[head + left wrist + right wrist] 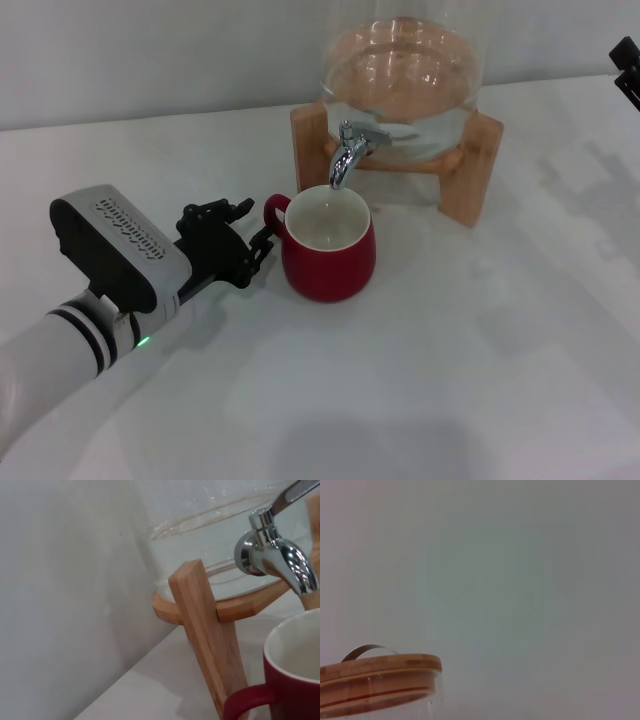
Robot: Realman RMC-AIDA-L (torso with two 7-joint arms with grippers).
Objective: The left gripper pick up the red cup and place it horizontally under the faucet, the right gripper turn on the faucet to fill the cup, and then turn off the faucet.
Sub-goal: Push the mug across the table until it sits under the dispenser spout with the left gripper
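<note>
Left end effector (pixel 245 243), a black jointed claw on a grey boxy wrist, is seen spread apart right beside the loop handle of the red cup (pixel 328 246), though actual contact can't be made out. That squat glossy ceramic cup is stood upright on the white desk (pixel 450 340) with its white inside straight under the shiny chrome faucet (pixel 350 150), which is mounted on a clear glass jar (pixel 400 70) in a wooden stand (pixel 470 170). Only a black sliver of the right end effector (pixel 627 68) is caught at the head view's edge, so its grip can't be told, and the jar's top is cut off.
</note>
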